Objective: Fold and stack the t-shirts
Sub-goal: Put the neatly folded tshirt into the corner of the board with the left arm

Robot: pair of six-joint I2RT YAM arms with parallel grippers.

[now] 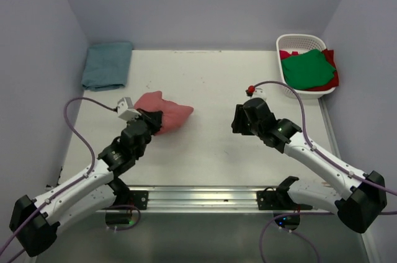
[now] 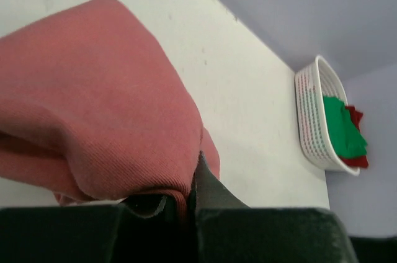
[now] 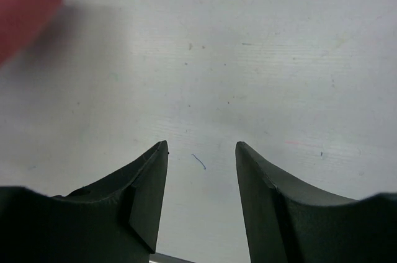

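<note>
A faded brick-red t-shirt (image 1: 167, 113) hangs bunched above the table left of centre. My left gripper (image 1: 151, 120) is shut on its near edge; in the left wrist view the cloth (image 2: 93, 114) is pinched between the jaws (image 2: 189, 195). My right gripper (image 1: 237, 120) is open and empty over bare table at centre right, jaws apart (image 3: 201, 157); a blurred corner of the red shirt (image 3: 22, 8) shows at upper left. A folded teal-blue shirt (image 1: 108, 64) lies at the back left. A green shirt (image 1: 308, 67) lies on a brighter red one (image 1: 329, 83) in the basket.
A white slotted plastic basket (image 1: 300, 41) stands at the back right corner, also in the left wrist view (image 2: 313, 120). Purple-grey walls close the table on three sides. A metal rail (image 1: 198, 196) runs along the near edge.
</note>
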